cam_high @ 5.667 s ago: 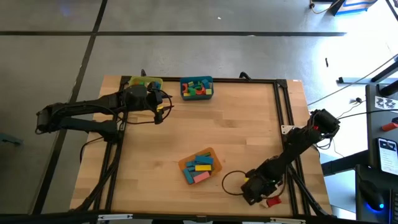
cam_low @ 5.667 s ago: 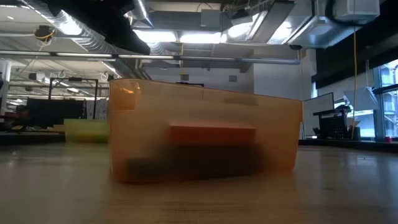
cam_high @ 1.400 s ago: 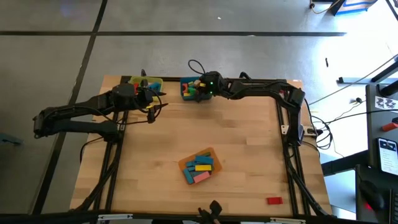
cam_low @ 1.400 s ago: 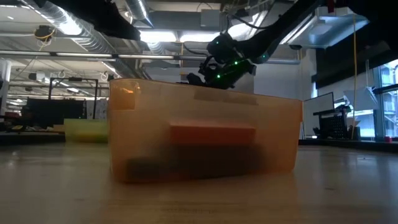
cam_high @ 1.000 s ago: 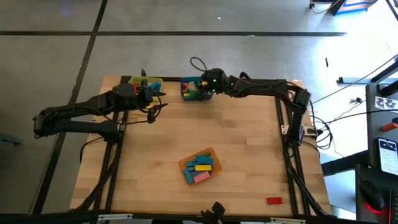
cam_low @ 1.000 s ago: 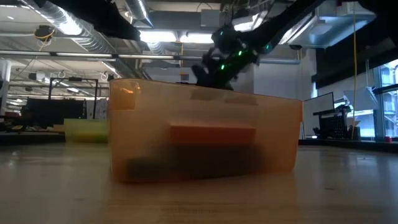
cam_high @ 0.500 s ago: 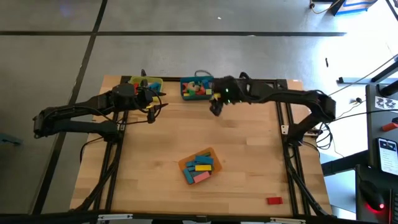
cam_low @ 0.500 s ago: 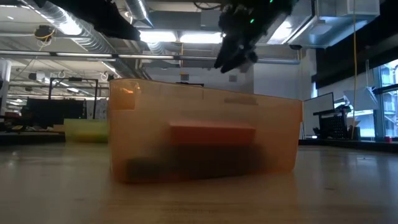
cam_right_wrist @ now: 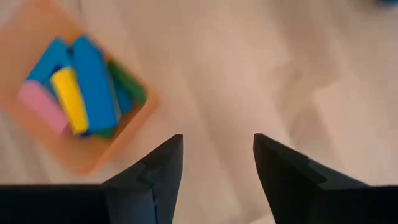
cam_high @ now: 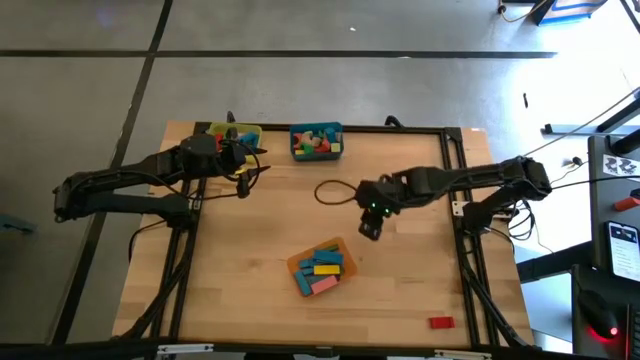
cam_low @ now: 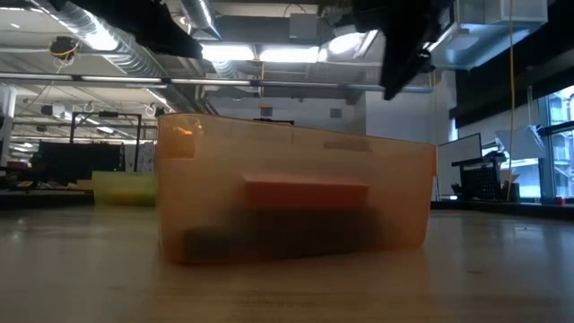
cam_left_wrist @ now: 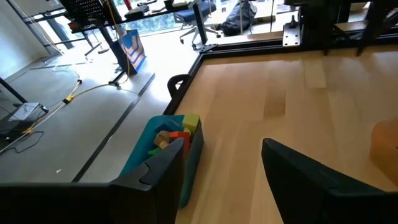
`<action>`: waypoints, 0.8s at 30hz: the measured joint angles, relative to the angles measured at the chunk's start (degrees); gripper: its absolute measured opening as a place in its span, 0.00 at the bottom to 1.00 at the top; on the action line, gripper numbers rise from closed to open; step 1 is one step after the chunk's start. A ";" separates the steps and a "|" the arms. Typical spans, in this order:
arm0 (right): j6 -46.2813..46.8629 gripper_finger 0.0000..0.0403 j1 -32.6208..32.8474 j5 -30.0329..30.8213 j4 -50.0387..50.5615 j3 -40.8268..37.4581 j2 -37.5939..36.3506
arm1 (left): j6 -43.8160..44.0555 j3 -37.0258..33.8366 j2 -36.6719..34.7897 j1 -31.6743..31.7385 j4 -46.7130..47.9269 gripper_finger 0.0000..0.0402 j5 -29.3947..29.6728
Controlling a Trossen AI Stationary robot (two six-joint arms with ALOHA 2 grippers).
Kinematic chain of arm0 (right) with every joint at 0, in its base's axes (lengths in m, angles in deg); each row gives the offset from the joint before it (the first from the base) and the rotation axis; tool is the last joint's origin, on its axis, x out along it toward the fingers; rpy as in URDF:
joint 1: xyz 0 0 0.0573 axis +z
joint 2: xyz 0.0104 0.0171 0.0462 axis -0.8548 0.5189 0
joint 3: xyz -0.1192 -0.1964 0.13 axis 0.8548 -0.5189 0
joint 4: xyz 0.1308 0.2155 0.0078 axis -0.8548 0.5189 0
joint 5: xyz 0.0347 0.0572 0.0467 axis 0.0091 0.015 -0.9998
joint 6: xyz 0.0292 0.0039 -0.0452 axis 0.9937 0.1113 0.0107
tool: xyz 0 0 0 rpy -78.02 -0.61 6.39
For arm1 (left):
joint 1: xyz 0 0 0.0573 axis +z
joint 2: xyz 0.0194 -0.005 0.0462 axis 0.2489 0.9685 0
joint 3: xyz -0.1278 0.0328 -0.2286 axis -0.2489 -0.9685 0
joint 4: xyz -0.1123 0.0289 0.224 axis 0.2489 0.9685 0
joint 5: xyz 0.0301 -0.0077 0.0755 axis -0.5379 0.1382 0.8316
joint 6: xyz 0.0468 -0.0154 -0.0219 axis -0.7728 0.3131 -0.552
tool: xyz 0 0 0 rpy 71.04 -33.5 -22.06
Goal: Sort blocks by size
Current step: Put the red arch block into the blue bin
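Most of the blocks lie in bins. A teal bin (cam_high: 316,141) at the far edge holds several small ones, and the left wrist view shows it too (cam_left_wrist: 163,149). An orange bin (cam_high: 322,268) near the middle front holds blue, yellow, pink and green blocks (cam_right_wrist: 81,93). A yellow bin (cam_high: 235,133) stands far left. One red block (cam_high: 440,322) lies flat on the table, front right. My right gripper (cam_high: 370,230) hangs open and empty above bare table, just right of and beyond the orange bin (cam_right_wrist: 217,146). My left gripper (cam_high: 258,165) waits open by the yellow bin (cam_left_wrist: 224,155).
A black cable loop (cam_high: 335,192) hangs off my right arm over the table's middle. A dark metal frame (cam_high: 447,180) runs along the table's right and far sides. In the low view the orange bin (cam_low: 296,193) fills the foreground, with the yellow bin (cam_low: 126,187) behind it.
My right gripper has left the teal bin and swept toward the table's near edge and a little right, rising and tipping to point more steeply down. It now hangs beside the orange bin. The blocks and bins have stayed where they were.
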 joint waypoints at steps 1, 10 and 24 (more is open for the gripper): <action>1.30 0.49 0.85 -1.03 1.05 0.00 0.00 | 0.00 0.00 0.00 0.00 -0.04 0.49 0.00; 14.36 0.49 7.11 -12.50 9.58 -0.54 0.08 | 0.02 0.00 0.00 0.00 -0.07 0.49 0.00; 61.45 0.49 21.34 -24.87 10.70 -6.26 0.20 | 0.21 0.00 0.00 0.00 0.60 0.49 0.00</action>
